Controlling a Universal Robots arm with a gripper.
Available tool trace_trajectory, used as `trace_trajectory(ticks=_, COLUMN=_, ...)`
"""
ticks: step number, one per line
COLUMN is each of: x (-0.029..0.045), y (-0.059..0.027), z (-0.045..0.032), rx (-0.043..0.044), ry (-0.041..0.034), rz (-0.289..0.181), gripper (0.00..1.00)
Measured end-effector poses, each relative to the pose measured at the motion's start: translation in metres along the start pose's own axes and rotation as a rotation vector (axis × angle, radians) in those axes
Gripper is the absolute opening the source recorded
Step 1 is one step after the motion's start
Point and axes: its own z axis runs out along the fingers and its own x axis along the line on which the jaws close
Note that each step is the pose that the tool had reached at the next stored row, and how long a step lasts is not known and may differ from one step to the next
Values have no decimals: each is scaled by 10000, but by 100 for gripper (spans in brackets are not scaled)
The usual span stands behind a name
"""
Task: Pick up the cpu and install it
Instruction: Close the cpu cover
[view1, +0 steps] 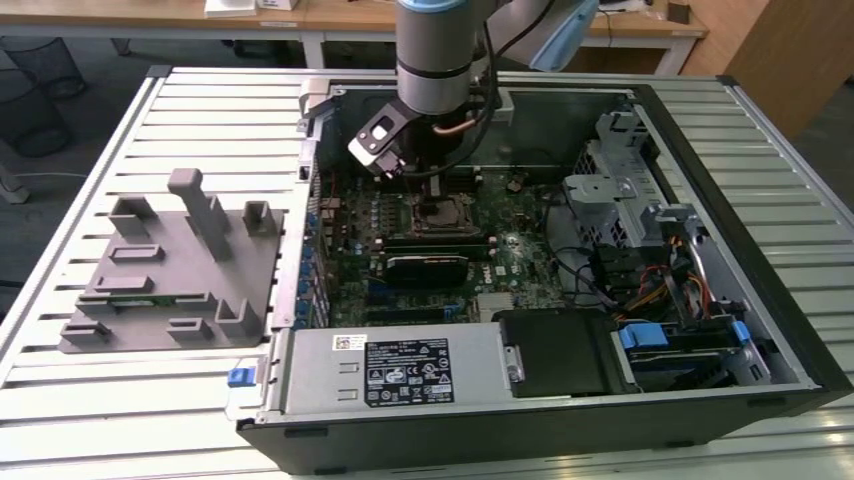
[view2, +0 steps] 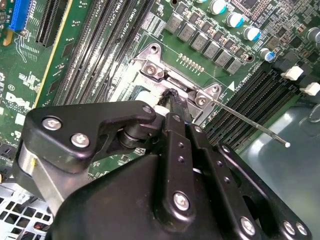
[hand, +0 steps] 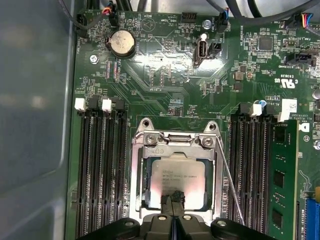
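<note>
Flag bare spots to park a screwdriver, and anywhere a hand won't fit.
Free: bare table slats around the grey fixture on the exterior view's left, and the strip past the case on that view's right. Crowded: inside the case the gripper is down at the cpu, memory slots flank it, and cables pack the drive corner.

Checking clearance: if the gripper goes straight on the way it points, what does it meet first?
The chip in the socket; the gripper looks at or just above its silvery top, though depth is unclear.
</note>
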Motion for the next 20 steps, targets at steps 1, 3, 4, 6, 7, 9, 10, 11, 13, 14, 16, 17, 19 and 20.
trace_trajectory(ticks=1, x=0, y=0, z=1, rx=-1, ry=1, rz=1, gripper=11)
trace_trajectory(ticks=3, x=1, y=4, z=4, rx=-3, ry=6, rz=2, gripper=11)
trace_trajectory(ticks=4, x=1, y=6, z=4, rx=-4, ry=7, rz=1, gripper=11)
trace_trajectory(ticks=6, x=2, y=8, z=-2, rx=-5, ry=12, rz=1, gripper=11)
trace_trajectory(ticks=7, x=3, y=9, z=-9, rx=-10, ry=19, rz=0, gripper=11)
trace_trajectory(ticks=9, x=2, y=9, z=-39, rx=2, ry=11, rz=0, gripper=11)
trace_trajectory(ticks=10, x=1, y=9, z=-51, rx=3, ry=10, rz=0, gripper=11)
trace_trajectory(ticks=11, x=1, y=9, z=-62, rx=4, ry=9, rz=0, gripper=11)
trace_trajectory(ticks=13, x=1, y=9, z=-78, rx=5, ry=9, rz=0, gripper=11)
trace_trajectory(ticks=14, x=1, y=9, z=-86, rx=6, ry=10, rz=0, gripper=11)
trace_trajectory(ticks=16, x=0, y=11, z=-101, rx=9, ry=9, rz=0, gripper=11)
trace_trajectory(ticks=17, x=0, y=12, z=-111, rx=13, ry=9, rz=0, gripper=11)
trace_trajectory(ticks=19, x=0, y=17, z=-129, rx=20, ry=8, rz=-1, gripper=11)
trace_trajectory(ticks=20, x=-1, y=20, z=-137, rx=22, ry=8, rz=0, gripper=11)
